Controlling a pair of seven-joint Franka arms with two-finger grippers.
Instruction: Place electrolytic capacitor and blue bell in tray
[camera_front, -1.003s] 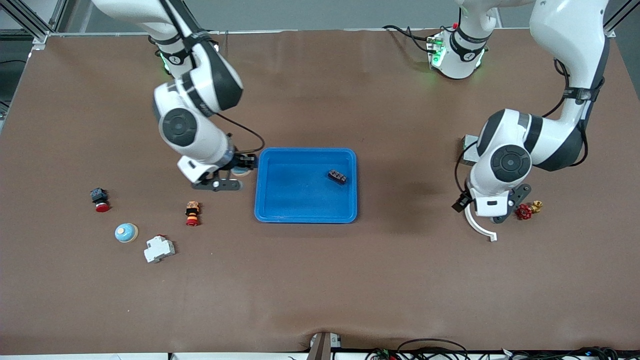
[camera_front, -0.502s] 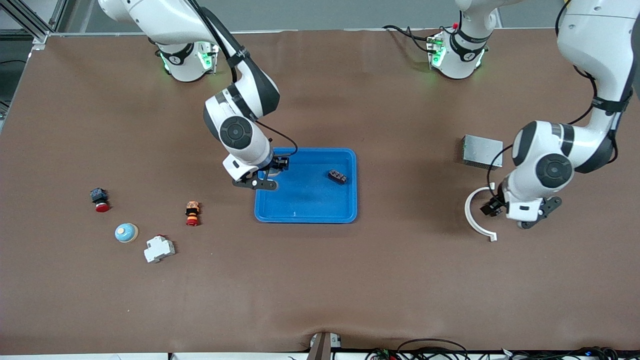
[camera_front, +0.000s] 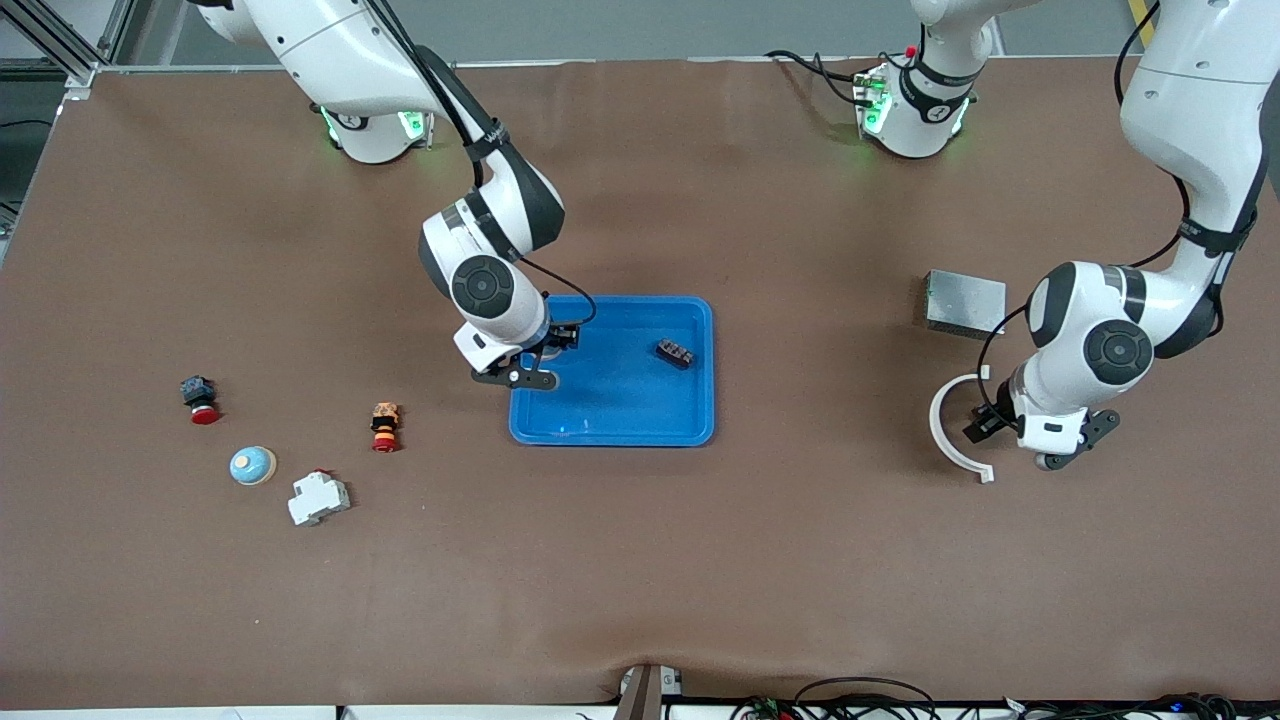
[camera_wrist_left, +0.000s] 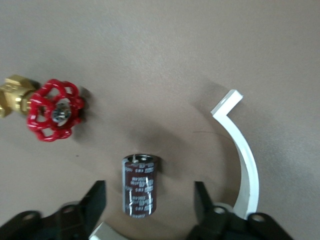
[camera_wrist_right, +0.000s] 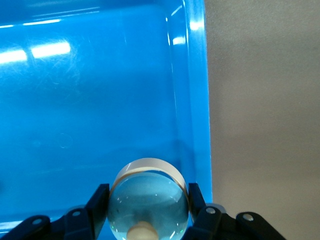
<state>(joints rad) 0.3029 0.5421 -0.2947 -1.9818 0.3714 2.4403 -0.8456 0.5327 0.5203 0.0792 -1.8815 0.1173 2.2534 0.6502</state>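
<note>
A light-blue bell (camera_wrist_right: 148, 200) with a cream knob sits between the fingers of my right gripper (camera_wrist_right: 147, 191), which is shut on it. My right gripper (camera_front: 545, 365) hangs over the bright-blue tray (camera_front: 612, 432), just inside its rim at the right arm's end. The dark cylindrical electrolytic capacitor (camera_wrist_left: 141, 185) lies on the table between the fingers of my left gripper (camera_wrist_left: 149, 187). That gripper is open, with a gap on each side of the capacitor. In the front view my left gripper (camera_front: 985, 425) is low beside a white curved strip (camera_front: 945, 440) and the arm hides the capacitor.
A small black part (camera_front: 675, 352) lies in the tray. A red-handled brass valve (camera_wrist_left: 54, 110) and the white strip (camera_wrist_left: 245, 155) flank the capacitor. A grey metal box (camera_front: 965, 303) sits nearby. A second blue bell (camera_front: 252, 465), two red buttons (camera_front: 200, 398) (camera_front: 384, 425) and a white breaker (camera_front: 318, 498) lie toward the right arm's end.
My right arm has carried the bell from beside the tray to over its inside edge. My left hand has shifted toward the left arm's end of the table, next to the white strip.
</note>
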